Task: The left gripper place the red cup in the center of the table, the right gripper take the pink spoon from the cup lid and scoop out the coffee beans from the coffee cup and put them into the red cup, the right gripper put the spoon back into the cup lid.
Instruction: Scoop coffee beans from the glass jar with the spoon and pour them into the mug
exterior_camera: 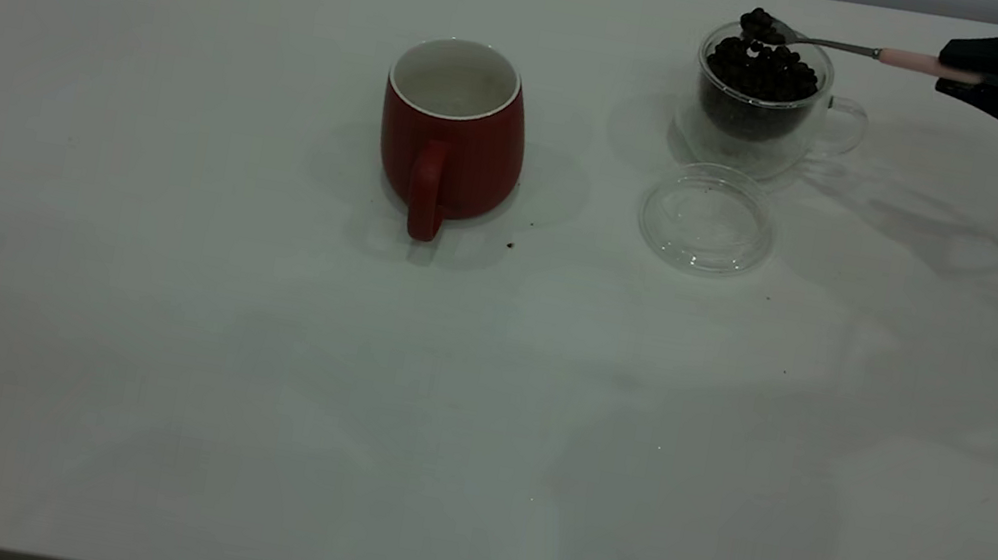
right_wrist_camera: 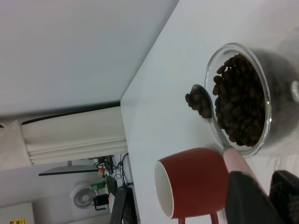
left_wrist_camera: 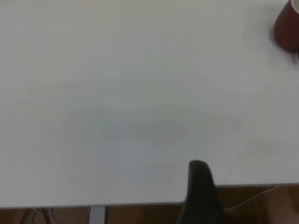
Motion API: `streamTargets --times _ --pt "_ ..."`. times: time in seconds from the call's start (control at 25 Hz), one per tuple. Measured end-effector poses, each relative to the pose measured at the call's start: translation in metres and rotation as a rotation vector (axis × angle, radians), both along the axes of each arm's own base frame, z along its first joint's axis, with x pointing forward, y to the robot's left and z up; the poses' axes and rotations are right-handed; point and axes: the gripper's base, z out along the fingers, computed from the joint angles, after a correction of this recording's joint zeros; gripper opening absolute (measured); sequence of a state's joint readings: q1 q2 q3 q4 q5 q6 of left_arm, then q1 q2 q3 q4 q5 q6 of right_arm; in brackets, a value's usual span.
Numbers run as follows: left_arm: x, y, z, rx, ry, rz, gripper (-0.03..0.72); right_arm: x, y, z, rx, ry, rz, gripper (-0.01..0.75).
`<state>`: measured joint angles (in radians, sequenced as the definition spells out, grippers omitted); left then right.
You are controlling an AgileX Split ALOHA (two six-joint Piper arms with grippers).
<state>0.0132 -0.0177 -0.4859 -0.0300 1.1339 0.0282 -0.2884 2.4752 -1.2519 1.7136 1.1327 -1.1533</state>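
The left gripper [left_wrist_camera: 200,186] is out of the exterior view; its wrist camera looks over bare table [exterior_camera: 140,362] from near the edge, with only one dark finger showing, so whether it is released or clenched I cannot tell. It seems parked clear of the work.

Near the middle of the table stands the red cup [exterior_camera: 452,135], upright, handle toward the camera, its white inside apparently empty, so it is ready to receive beans. Well to its right lies the cup lid [exterior_camera: 708,220], flat and with nothing on it, just in front of the coffee cup [exterior_camera: 759,106], which is heaped with coffee beans [exterior_camera: 763,71].

Above the coffee cup's rim hangs the pink spoon [exterior_camera: 808,38], held roughly level so the few beans in its bowl do not roll off. The right gripper [exterior_camera: 984,77] is clenched on the end of the pink handle, reaching in from the right edge. Judging by this, the scoop is loaded and the carry across to the red cup comes next.
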Motion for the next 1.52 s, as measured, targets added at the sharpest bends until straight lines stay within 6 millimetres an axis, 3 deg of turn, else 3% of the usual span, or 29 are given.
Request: streamTargets --times 1.0,1.16,1.52 --pt "0.000 0.000 0.000 0.001 0.000 -0.001 0.586 0.000 0.003 0.000 -0.007 -0.016 0.011 0.113" --pt "0.000 0.000 0.000 0.001 0.000 -0.001 0.586 0.002 0.016 0.000 -0.005 -0.017 0.041 0.113" --pt "0.000 0.000 0.000 0.001 0.000 -0.001 0.586 0.003 0.068 0.002 0.009 -0.020 0.139 0.113"
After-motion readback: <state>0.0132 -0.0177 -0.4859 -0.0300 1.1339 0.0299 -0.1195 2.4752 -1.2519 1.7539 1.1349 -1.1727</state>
